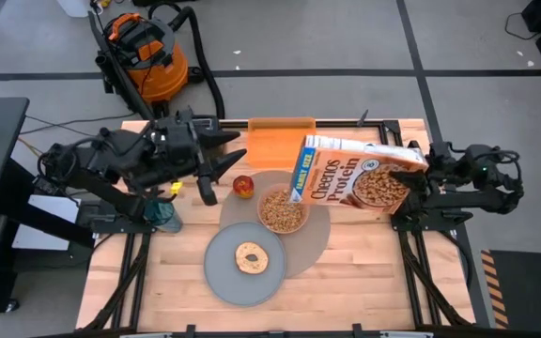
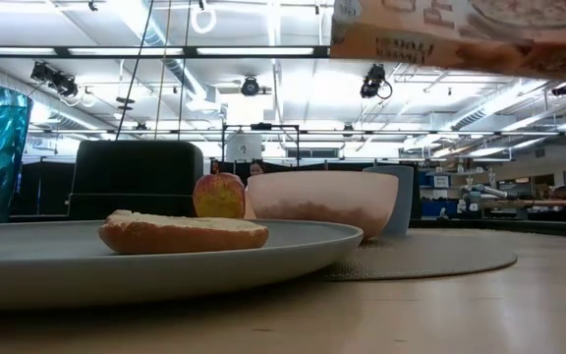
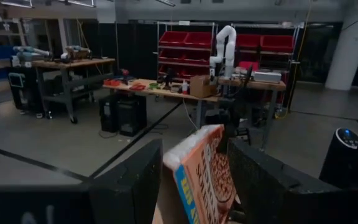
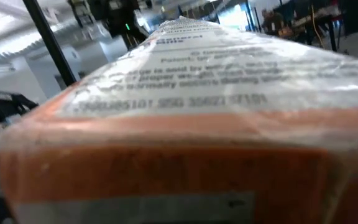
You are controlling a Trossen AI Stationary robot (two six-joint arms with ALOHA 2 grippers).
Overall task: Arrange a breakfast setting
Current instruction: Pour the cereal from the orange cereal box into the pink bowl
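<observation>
A pink bowl (image 1: 283, 210) holding cereal stands on the round grey-brown mat (image 1: 319, 235); it also shows in the low view (image 2: 322, 202). A grey plate (image 1: 224, 277) with a bagel (image 1: 250, 256) overlaps the mat's near-left edge. A red-yellow apple (image 1: 243, 187) sits left of the bowl. A light-blue cup (image 2: 402, 197) shows behind the bowl. My right gripper (image 1: 419, 176) is shut on a Cheerios box (image 1: 355, 176) tilted above the bowl. My left gripper (image 1: 220, 158) is open and empty, above the table's far left. The spoon is out of view. My right gripper holds the cereal box by its right-hand end (image 1: 409, 175), coming level from the table's right. The box is lifted clear and slants, its other end (image 1: 301, 174) a little higher, above the bowl's far rim. In the right wrist view the box (image 4: 185, 124) hides the fingers.
A flat orange board (image 1: 280, 141) lies at the far edge behind the box. A teal faceted glass (image 1: 167, 214) stands at the left edge below the left arm. A black boxy thing (image 2: 136, 177) shows behind the apple. Bare wood lies at the near right.
</observation>
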